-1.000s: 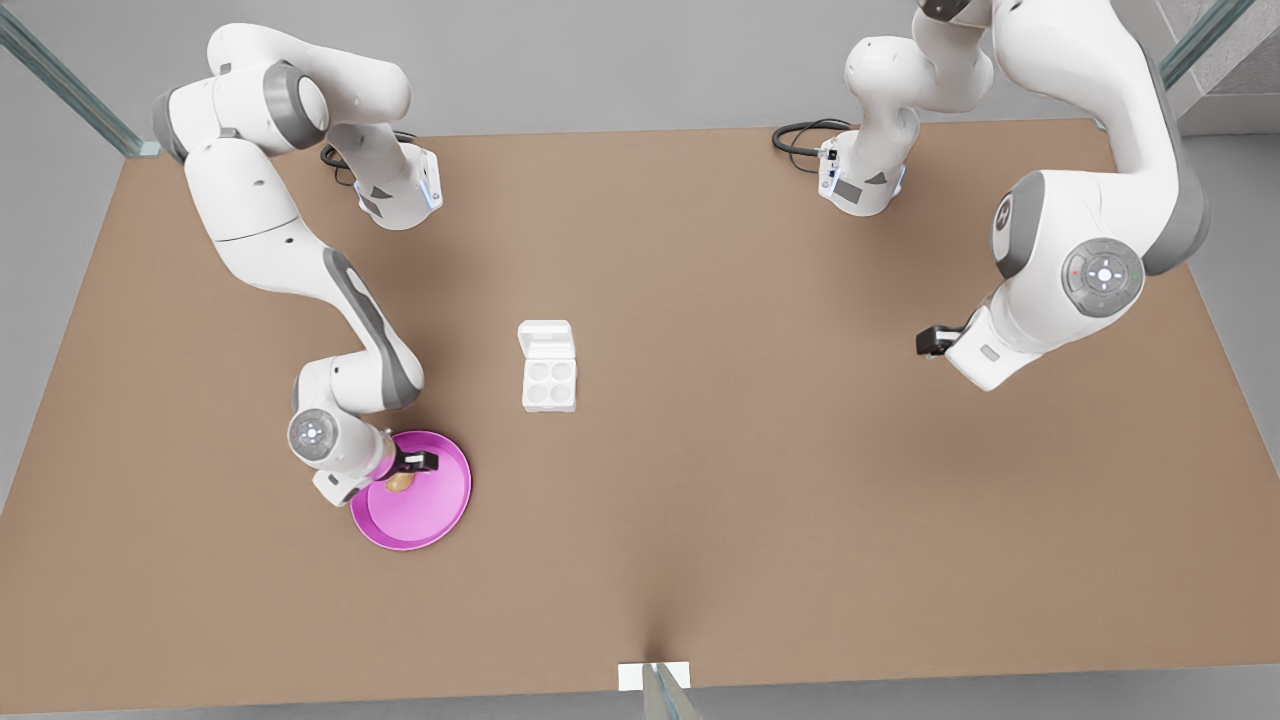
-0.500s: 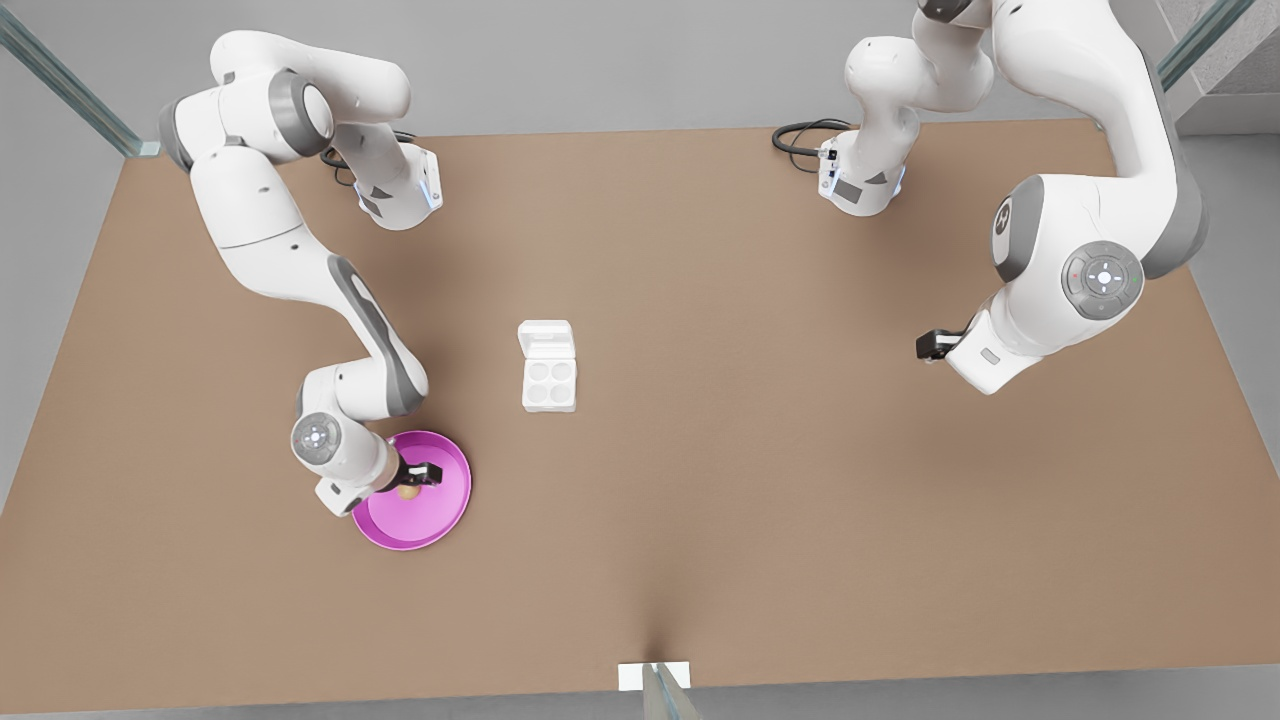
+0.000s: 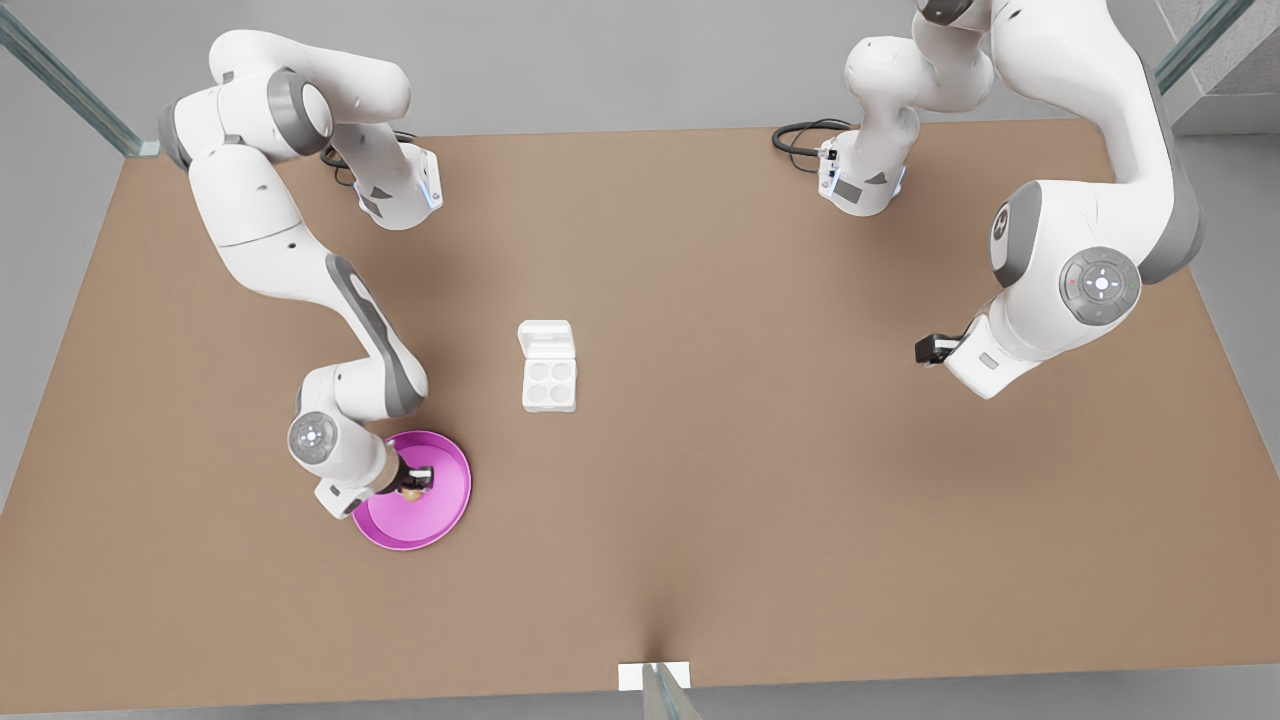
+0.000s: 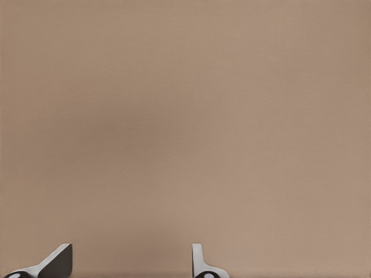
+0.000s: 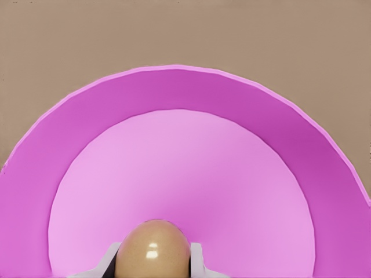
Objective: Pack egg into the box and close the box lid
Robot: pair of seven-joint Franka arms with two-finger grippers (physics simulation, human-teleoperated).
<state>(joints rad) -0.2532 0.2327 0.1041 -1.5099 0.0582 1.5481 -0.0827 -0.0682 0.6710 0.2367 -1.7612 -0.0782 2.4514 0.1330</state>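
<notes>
Tan egg (image 5: 153, 249) seemingly gripped, white box (image 3: 548, 380) open

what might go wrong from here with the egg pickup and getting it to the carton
1. The right pincer straddles the egg on the pink plate; the smooth oval shell may slip out as it lifts.
2. The egg carton has small cups, so a slightly off release could leave the egg on a rim.
3. The box lid is open; the left pincer waits far away.

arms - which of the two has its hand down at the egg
The right arm, at the front view's left: its hand straddles the egg on the pink plate. The left hand hangs open over bare table.
</notes>
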